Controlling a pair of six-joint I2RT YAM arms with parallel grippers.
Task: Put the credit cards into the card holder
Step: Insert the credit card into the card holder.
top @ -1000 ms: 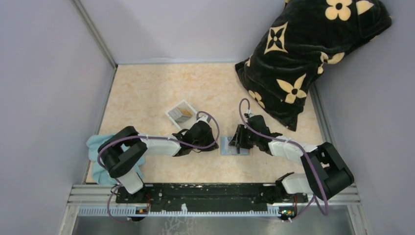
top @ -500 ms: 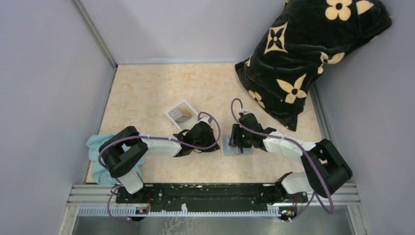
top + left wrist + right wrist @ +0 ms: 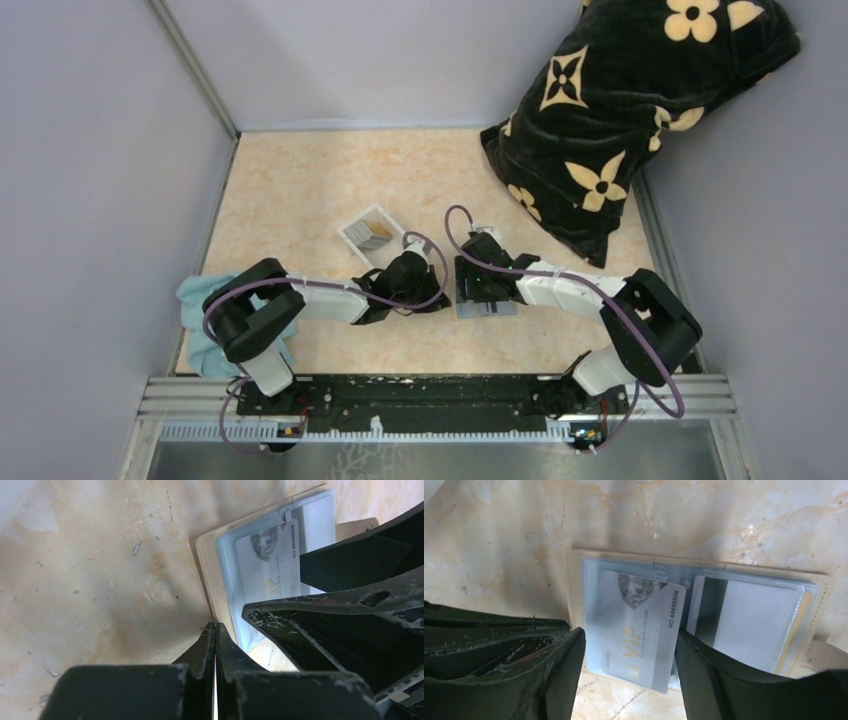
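The card holder (image 3: 574,580) lies open on the table, tan leather with clear blue-grey sleeves; it also shows in the top view (image 3: 490,305) and the left wrist view (image 3: 207,560). My right gripper (image 3: 629,680) (image 3: 468,283) is open across the width of a silvery VIP credit card (image 3: 639,625), whose far end sits in the left sleeve. Another silvery card (image 3: 749,620) fills the right sleeve. My left gripper (image 3: 215,626) (image 3: 435,292) is shut and empty, its tip at the holder's left edge. More cards (image 3: 376,235) lie in a tray.
The clear white tray (image 3: 350,228) stands just beyond the left gripper. A light blue cloth (image 3: 195,320) lies by the left arm's base. A big black pillow with tan flowers (image 3: 620,110) fills the far right corner. Grey walls close in both sides.
My right gripper has moved left and a little farther away over the holder. The left arm has barely moved.
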